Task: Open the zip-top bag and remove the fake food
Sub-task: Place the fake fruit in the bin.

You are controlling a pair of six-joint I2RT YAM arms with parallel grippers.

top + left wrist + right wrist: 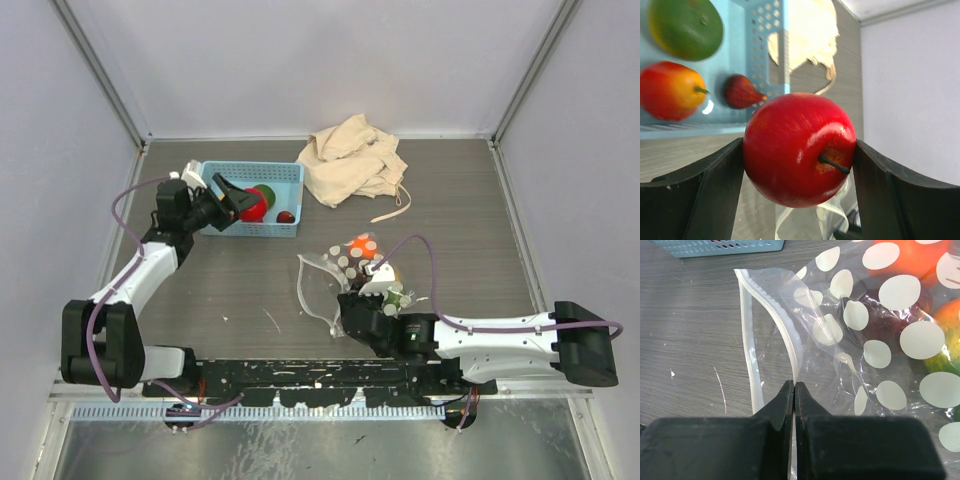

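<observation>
The left gripper (232,200) clasps a red apple (800,150) over the blue basket (255,172) on the table (470,230), with three other fruits (670,90) lying in it. The right gripper (794,390) is pinched tight on the dotted bag (880,330) near its zip strip (747,355), with an orange fruit (910,257) inside.

You've got a dark grey wood-grain desk (240,280), scuffed with small white flecks. A light blue perforated basket (262,229) sits back left. A beige cloth bag (350,160) is crumpled just right of it, its cord (390,212) trailing on the surface. A clear polka-dot zip-top bag (335,275) lies front centre, apart from both.
</observation>
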